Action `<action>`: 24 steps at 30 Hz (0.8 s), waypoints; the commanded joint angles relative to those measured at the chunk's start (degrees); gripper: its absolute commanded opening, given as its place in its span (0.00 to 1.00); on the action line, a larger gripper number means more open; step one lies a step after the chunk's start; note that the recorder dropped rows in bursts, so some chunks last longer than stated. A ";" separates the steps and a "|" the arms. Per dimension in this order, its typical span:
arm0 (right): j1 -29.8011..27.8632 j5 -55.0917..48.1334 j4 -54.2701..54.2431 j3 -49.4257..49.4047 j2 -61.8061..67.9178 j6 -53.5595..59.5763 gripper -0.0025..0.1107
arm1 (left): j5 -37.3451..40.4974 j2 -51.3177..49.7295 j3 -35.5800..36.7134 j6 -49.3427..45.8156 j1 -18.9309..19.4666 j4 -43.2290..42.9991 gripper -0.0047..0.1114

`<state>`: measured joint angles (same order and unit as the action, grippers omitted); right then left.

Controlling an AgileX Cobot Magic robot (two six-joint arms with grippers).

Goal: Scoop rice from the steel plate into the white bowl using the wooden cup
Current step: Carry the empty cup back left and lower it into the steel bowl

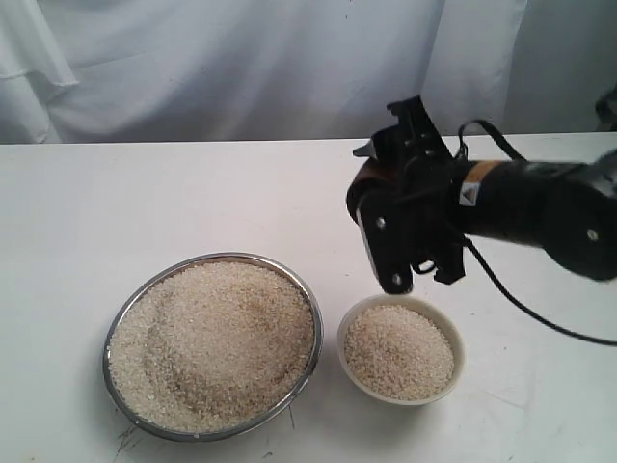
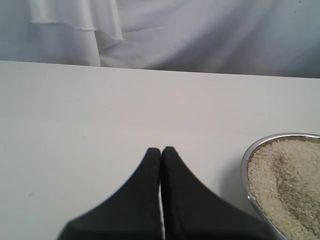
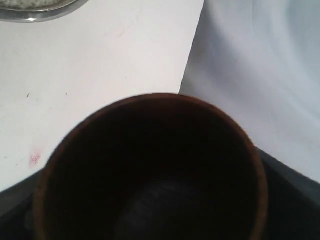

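Note:
The steel plate (image 1: 114,333) sits at the front left, heaped with rice (image 1: 217,338). Right of it stands the white bowl (image 1: 455,338), filled with rice (image 1: 398,352) close to its rim. My right gripper (image 1: 384,198) hangs above and just behind the bowl, shut on the wooden cup (image 1: 363,179). In the right wrist view the cup (image 3: 150,165) fills the frame with its mouth toward the camera, and no grains show in its dark inside. My left gripper (image 2: 161,150) is shut and empty, raised over the table beside the plate's rim (image 2: 246,165); the exterior view does not show it.
A white cloth backdrop (image 1: 241,68) hangs behind the white table (image 1: 145,193). The right arm's black cable (image 1: 540,323) trails over the table right of the bowl. The table's edge (image 3: 192,50) shows in the right wrist view.

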<state>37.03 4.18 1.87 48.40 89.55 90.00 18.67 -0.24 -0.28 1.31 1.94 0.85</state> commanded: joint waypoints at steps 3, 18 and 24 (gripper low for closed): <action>3.00 -9.88 -1.87 10.78 5.30 -3.01 0.02 | -0.40 0.24 0.28 0.04 0.11 0.09 0.04; 15.59 -10.29 -4.50 25.11 21.82 -3.01 0.02 | -0.40 0.24 0.28 0.04 0.11 0.09 0.04; 17.74 -9.16 -2.50 28.14 27.34 -3.01 0.02 | -0.40 0.24 0.28 0.04 0.11 0.09 0.04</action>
<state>53.99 -6.30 -2.13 75.49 115.34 87.15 18.67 -0.24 -0.28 1.31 1.94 0.85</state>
